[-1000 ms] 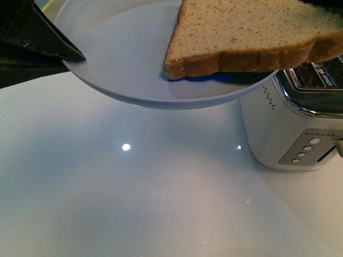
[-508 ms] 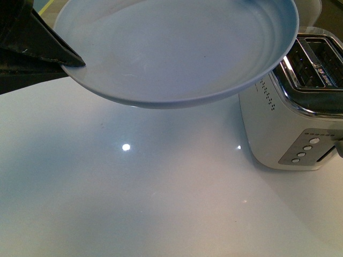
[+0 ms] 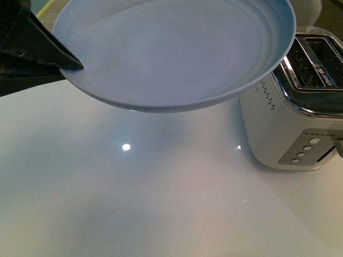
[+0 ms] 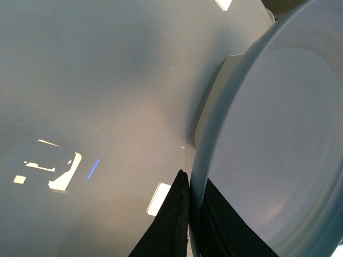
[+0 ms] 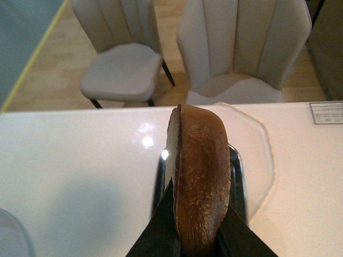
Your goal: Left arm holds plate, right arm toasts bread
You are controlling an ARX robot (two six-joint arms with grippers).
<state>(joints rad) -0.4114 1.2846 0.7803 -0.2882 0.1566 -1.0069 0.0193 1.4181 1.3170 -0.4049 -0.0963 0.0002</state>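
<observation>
Plate, smooth pale blue-grey, ringed, upper frame, rim pinched in wedge-fingered left gripper, glossy white table open below, brown-crusted bread edge-on, clamped by right gripper above chrome toaster slot

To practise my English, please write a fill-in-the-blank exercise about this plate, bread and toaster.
The left gripper clamps the rim of the round pale blue-grey plate, which has ____ food on it.
The brown-crusted bread slice is held by the ____.
The silver metal toaster has ____ slots on top.
Missing: no; right gripper; two.
</observation>
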